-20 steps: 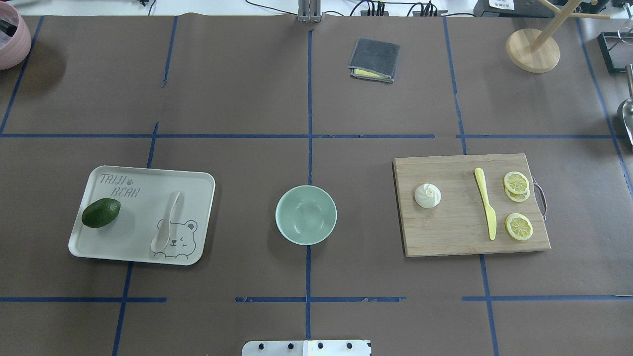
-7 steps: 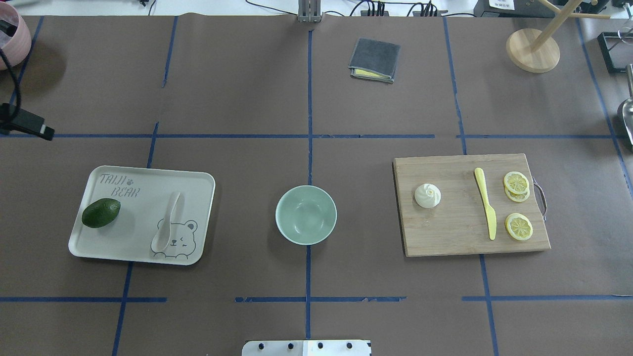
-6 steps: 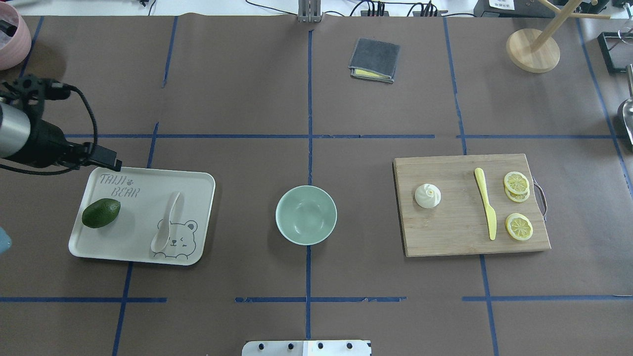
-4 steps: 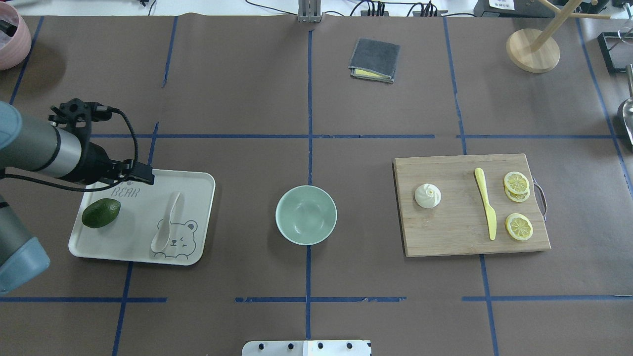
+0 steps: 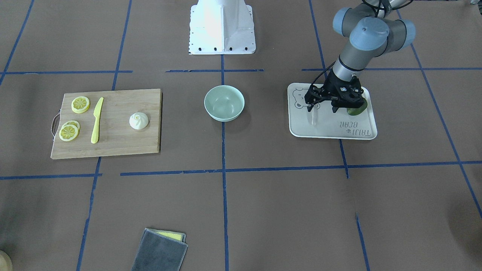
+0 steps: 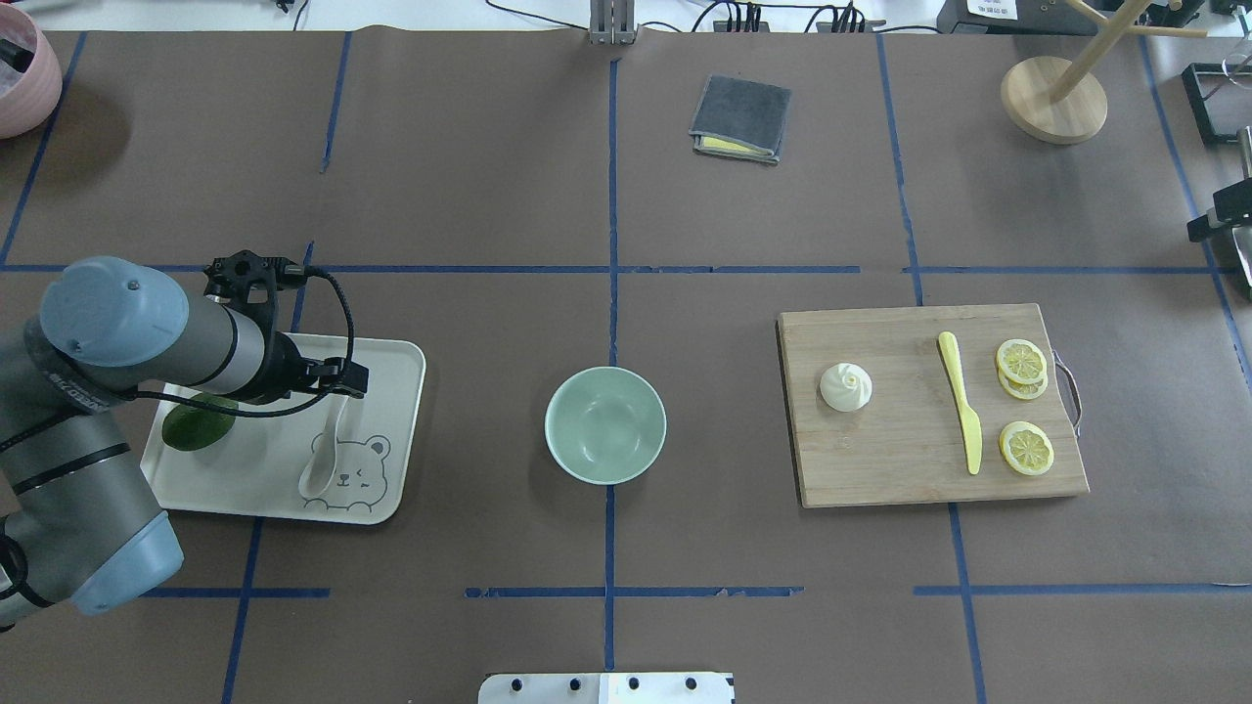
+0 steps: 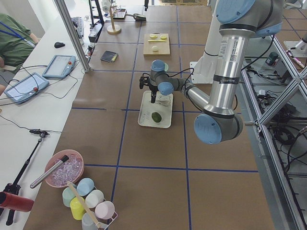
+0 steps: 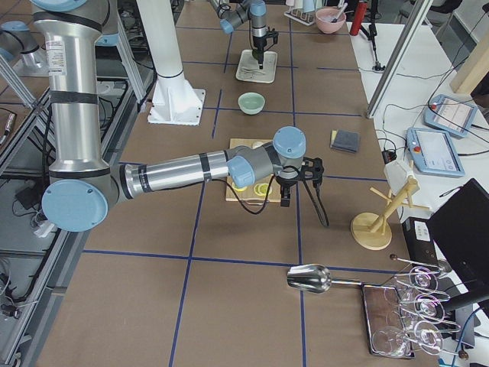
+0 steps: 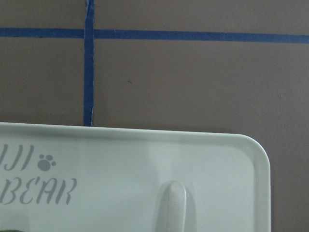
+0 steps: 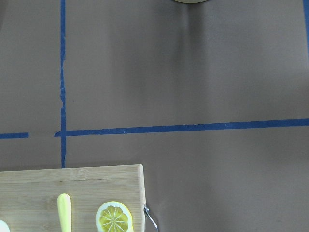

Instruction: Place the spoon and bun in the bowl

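Observation:
The cream spoon (image 5: 314, 118) lies on the cream bear tray (image 5: 331, 132), also seen from overhead (image 6: 328, 450); its handle end shows in the left wrist view (image 9: 171, 205). My left gripper (image 5: 322, 108) hangs open just above the tray, its fingers astride the spoon's handle, holding nothing. The white bun (image 6: 846, 386) sits on the wooden cutting board (image 6: 880, 469). The mint-green bowl (image 6: 605, 425) stands empty at the table's middle. My right gripper (image 8: 294, 187) hovers beyond the board's outer end; it is open.
A dark avocado (image 5: 357, 110) lies on the tray beside the left gripper. A yellow knife (image 6: 961, 401) and lemon slices (image 6: 1025, 448) share the board. A grey cloth (image 6: 740, 117) lies at the back, a wooden stand (image 6: 1053, 98) at the back right.
My left arm has come in from the left edge and swept right over the tray to stand above the spoon. A part of the right arm now shows at the right edge.

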